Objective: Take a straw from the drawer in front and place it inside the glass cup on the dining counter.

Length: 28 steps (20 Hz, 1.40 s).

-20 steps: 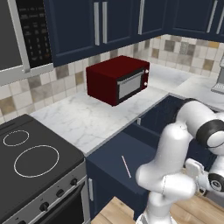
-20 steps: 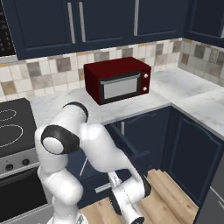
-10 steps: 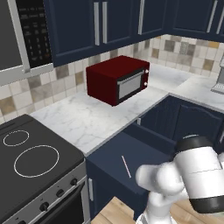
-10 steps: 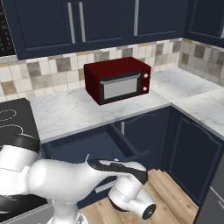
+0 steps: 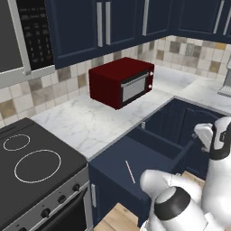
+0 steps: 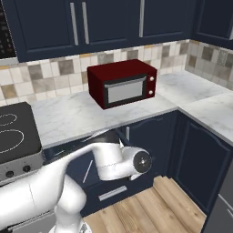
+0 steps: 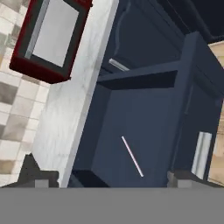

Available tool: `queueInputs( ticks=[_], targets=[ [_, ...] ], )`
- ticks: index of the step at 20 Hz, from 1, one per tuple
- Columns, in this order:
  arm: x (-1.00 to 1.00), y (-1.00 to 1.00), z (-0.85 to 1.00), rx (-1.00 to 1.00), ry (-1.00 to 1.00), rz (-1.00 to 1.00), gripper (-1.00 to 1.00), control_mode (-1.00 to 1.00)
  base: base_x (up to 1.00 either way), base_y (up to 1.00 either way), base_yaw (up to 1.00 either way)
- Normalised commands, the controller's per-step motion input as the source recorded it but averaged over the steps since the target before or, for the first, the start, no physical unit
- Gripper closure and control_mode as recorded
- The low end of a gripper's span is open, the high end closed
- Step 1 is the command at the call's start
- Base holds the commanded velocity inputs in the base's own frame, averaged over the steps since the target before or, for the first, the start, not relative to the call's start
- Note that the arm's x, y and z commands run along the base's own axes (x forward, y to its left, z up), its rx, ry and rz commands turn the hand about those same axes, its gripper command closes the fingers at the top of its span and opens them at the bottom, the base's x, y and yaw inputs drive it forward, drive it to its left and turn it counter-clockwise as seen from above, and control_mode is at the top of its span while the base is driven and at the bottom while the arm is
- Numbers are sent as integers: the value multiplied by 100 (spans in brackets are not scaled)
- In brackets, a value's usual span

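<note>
The drawer (image 5: pixel 149 158) stood pulled out, the straw (image 7: pixel 132 156) lying untouched on its floor; the pincer (image 7: pixel 107 179) hung above, spread wide and empty, pickup and delivery remaining.

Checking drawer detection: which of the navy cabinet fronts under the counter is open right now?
The drawer below the red toaster oven is open: pulled out, its straw lying exposed inside. The cabinet doors to its right sit flush and shut.

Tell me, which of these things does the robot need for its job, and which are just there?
Needed:
thin pale straw, lying loose in the drawer
open navy-blue drawer
open two-finger gripper, above the drawer

Just there:
dark red toaster oven
black stovetop
white marble counter
</note>
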Motion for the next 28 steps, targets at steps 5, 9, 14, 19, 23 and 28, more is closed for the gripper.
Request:
queueInputs(
  ticks=[5,9,14,19,23,28],
  targets=[
    [66,51,47,-15,49,1,-100,-100,0,0,0],
    [74,64,1,-2,44,5,-100,-100,0,0,0],
    [58,67,-6,-3,30,17,-100,-100,0,0,0],
    [28,60,-30,-8,17,17,-100,-100,0,0,0],
    [0,44,-49,-8,0,12,-100,-100,0,0,0],
    [1,12,-54,-8,0,8,-100,-100,0,0,0]
  ],
)
